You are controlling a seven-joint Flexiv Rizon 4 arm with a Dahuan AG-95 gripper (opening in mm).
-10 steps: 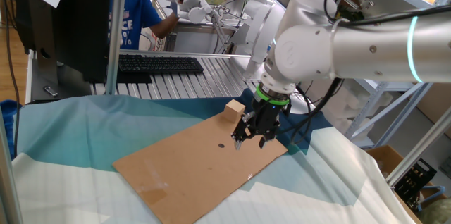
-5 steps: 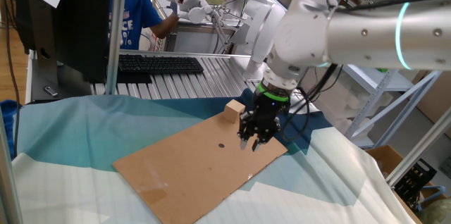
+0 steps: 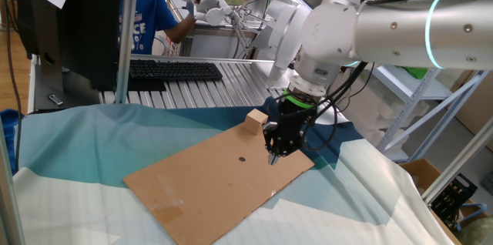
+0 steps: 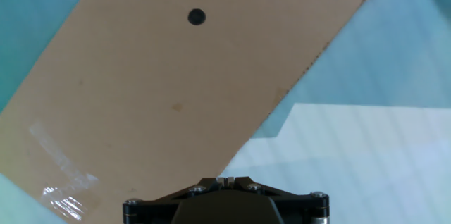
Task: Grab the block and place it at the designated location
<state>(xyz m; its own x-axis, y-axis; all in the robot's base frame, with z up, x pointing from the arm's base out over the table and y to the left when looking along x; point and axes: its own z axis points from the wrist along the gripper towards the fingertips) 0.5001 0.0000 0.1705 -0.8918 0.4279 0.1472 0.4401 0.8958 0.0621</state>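
me: Cardboard sheet (image 3: 208, 187) lay nearest the fixed camera, flat on the teal cloth (image 3: 69, 145).
ops: Target?
me: The black dot (image 4: 196, 17) on the sheet showed in my hand view with nothing on it. I took it for the drop spot, but that was a guess.
ops: Hand?
me: My gripper (image 3: 272, 157) hung low over the sheet's right part, beside the dot, pointing down. It held nothing. The jaws showed at the bottom edge of my hand view, closed together.
ops: Block?
me: The block (image 3: 256, 121) sat at the sheet's far corner, just behind the gripper and apart from it.
ops: So nothing was done.
me: Right. Grab, carry and place were all left. Farther back were a keyboard (image 3: 173, 69) and a person in blue (image 3: 142, 14).
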